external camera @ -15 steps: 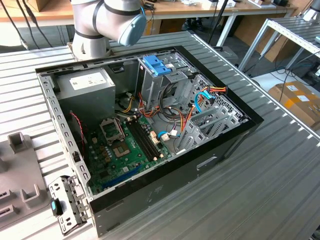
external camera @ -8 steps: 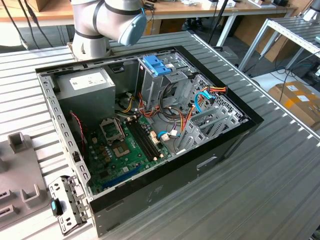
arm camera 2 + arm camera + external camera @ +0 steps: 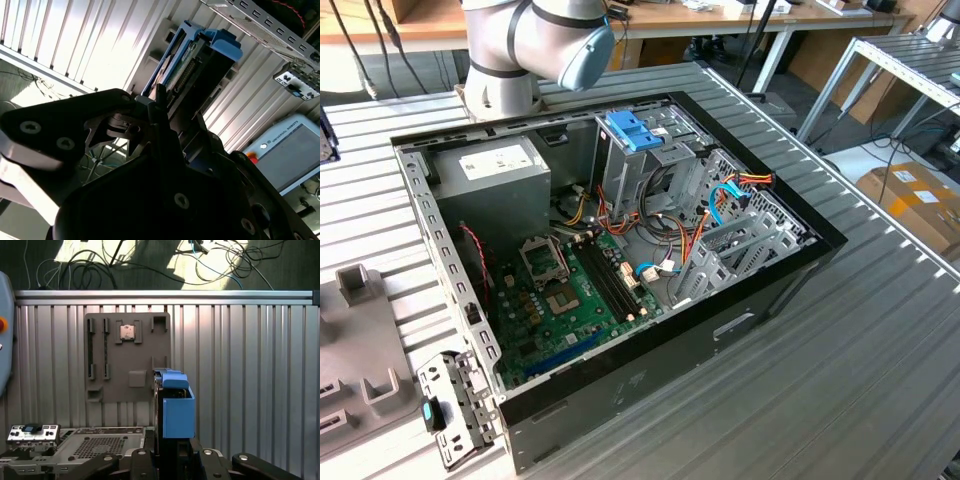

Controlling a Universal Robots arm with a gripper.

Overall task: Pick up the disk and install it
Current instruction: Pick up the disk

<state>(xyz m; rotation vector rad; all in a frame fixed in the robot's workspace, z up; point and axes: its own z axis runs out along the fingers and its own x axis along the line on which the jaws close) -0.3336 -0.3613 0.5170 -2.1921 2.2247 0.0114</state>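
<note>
The ribbed metal surface [image 3: 840,380] carries the computer case, the arm and a fixture plate. In the exterior view the open computer case [image 3: 620,385] takes up the middle of it, with the arm [image 3: 535,40] standing just behind the case's far wall. Inside the case, a grey power-supply box [image 3: 495,170] sits in the corner towards the exterior view's left. The green motherboard [image 3: 570,290] lies flat on the case floor, and a darker-blue slotted latch [image 3: 633,130] sits on top of the drive cage.

In the first wrist view a grey fixture plate [image 3: 125,355] lies flat on the surface, with a small square chip [image 3: 128,332] seated in one of its pockets.

The disk [image 3: 177,410] is in my claw [image 3: 172,452], off the surface and clear of the case. It stands on edge in its light-blue carrier, and in this view it overlaps the fixture plate's corner.

In the second wrist view the claw [image 3: 180,107] is closed down onto the disk [image 3: 192,70], with a black finger pressed against each broad face.
</note>
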